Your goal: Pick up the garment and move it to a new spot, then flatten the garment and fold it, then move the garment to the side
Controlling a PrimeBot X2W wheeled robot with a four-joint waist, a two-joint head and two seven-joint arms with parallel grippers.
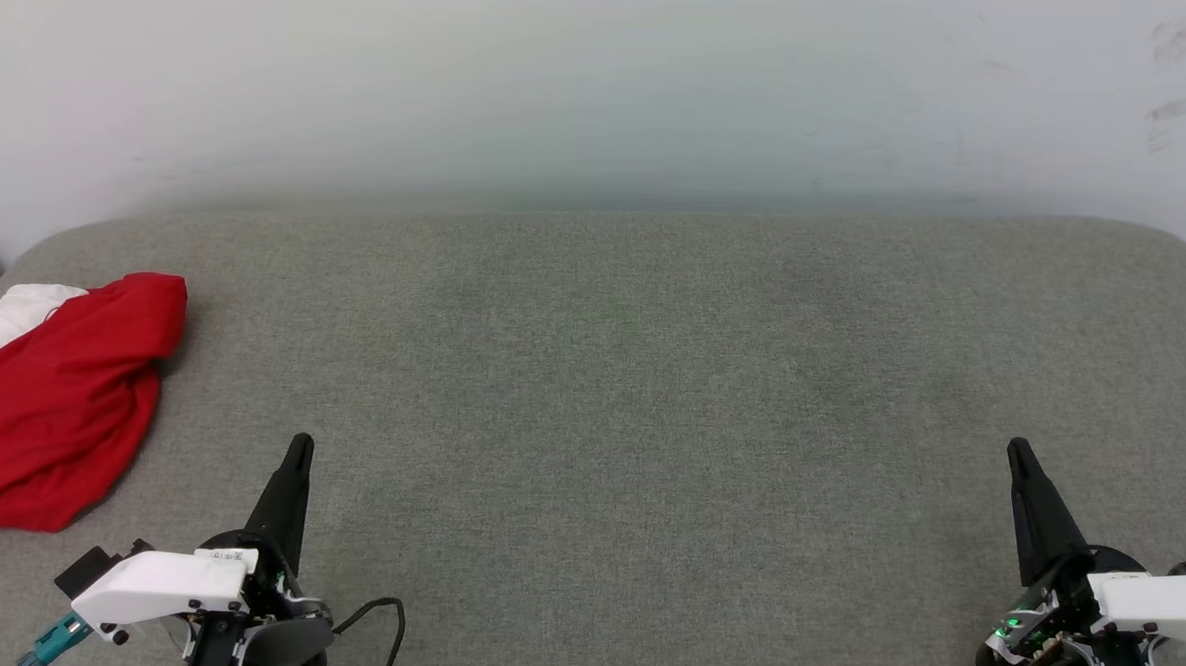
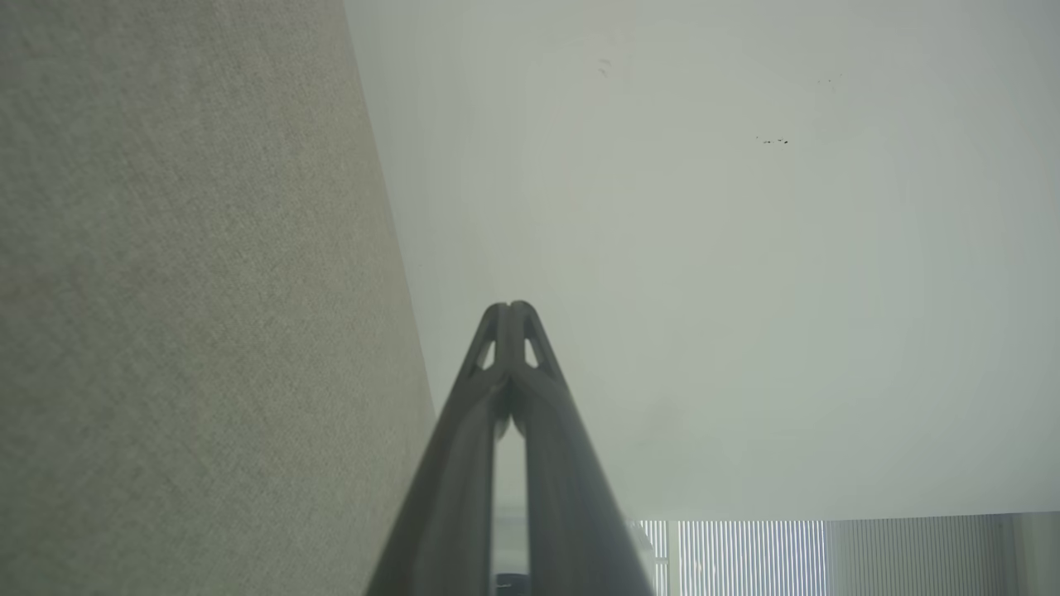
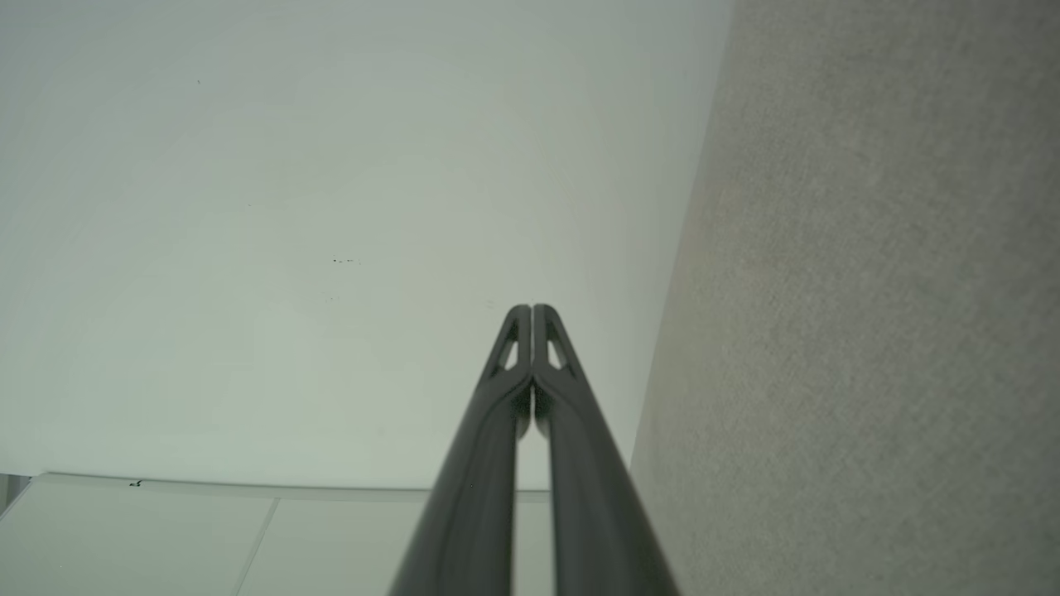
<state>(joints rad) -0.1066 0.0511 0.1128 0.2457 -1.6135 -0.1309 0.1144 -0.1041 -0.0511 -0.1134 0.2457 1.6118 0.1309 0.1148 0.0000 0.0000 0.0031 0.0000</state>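
Observation:
The garment (image 1: 45, 399) lies bunched at the far left of the grey cushioned surface (image 1: 610, 394), mostly red with a white sleeve patch at its upper left; part of it runs off the picture's left edge. My left gripper (image 1: 299, 447) is shut and empty at the lower left, its tip a little right of and below the garment, not touching it. In the left wrist view its fingertips (image 2: 511, 310) meet against the pale wall. My right gripper (image 1: 1019, 450) is shut and empty at the lower right, far from the garment; its tips (image 3: 531, 311) are pressed together.
A pale wall (image 1: 604, 83) rises right behind the cushion's back edge. The cushion's rounded corners fall away at far left and far right. A black cable (image 1: 380, 624) loops beside the left wrist.

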